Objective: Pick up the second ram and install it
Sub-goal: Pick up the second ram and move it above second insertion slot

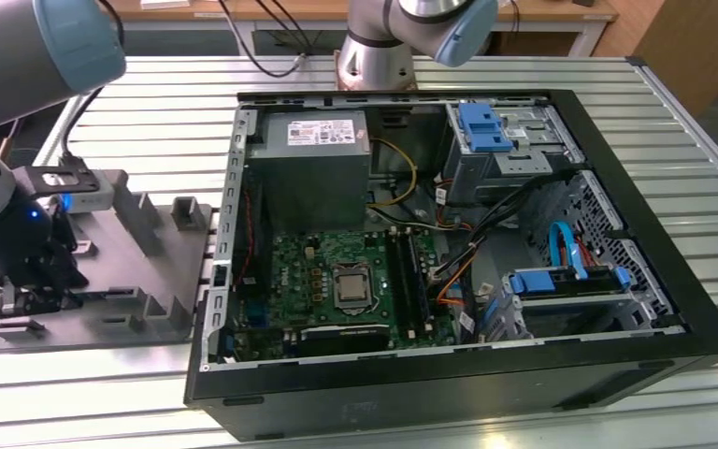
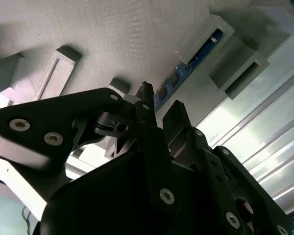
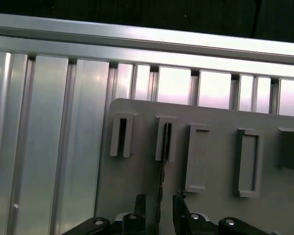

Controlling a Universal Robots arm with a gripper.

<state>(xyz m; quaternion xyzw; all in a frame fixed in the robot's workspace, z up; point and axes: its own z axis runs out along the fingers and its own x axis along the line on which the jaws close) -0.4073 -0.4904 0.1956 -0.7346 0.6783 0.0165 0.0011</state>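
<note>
- Exterior view: the arm is seen lowered at the exterior view's left, with the gripper down on the grey plastic tray.
- The tray is laid on a slatted metal table, just beside the open computer case.
- Inside the case a green motherboard is seen, with a processor socket near its middle and long dark memory slots just beside the socket, toward the exterior view's right.
- A grey power supply is mounted at the far end of the case.
- First wrist view: the second ram is seen edge-on as a thin dark bar, standing in the tray, with one end seated in a raised slotted block.
- The gripper is placed astride the near end of the bar: the fingers are spread apart, one on each side, with a gap visible on both sides.
- Second wrist view: the same stick is shown with a blue board face, standing in the tray between raised blocks.
- The gripper is seen with its tips at the stick's near end, not clamped on it.
- The stick is not lifted; it is well apart from the case.
</note>
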